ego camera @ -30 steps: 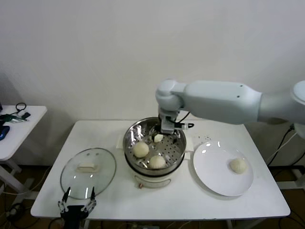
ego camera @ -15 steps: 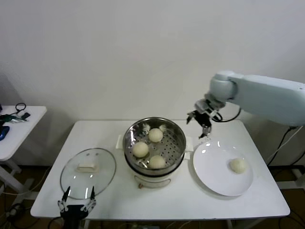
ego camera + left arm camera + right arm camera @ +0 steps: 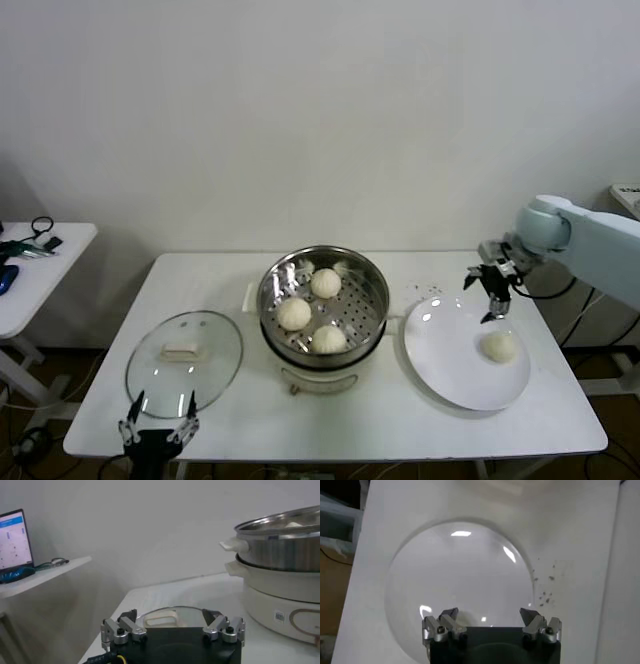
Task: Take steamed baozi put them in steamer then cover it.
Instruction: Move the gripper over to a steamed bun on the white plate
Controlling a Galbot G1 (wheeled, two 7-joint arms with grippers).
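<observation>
Three cream-white baozi lie in the shiny steel steamer on its white pot base. A fourth baozi lies on the white plate at the right. My right gripper hangs open and empty above the plate's far edge, a little behind that baozi; the right wrist view looks down on the plate between its fingers. The glass cover with its cream handle lies flat on the table at the left. My left gripper is open at the table's front left edge, just in front of the cover.
The white table carries the pot in the middle. A small side table with cables stands at the far left. Dark specks mark the tabletop behind the plate. A laptop screen shows in the left wrist view.
My right arm has let go of a baozi in the back of the steamer and swung right, from over the steamer to above the plate. The left arm has not moved.
</observation>
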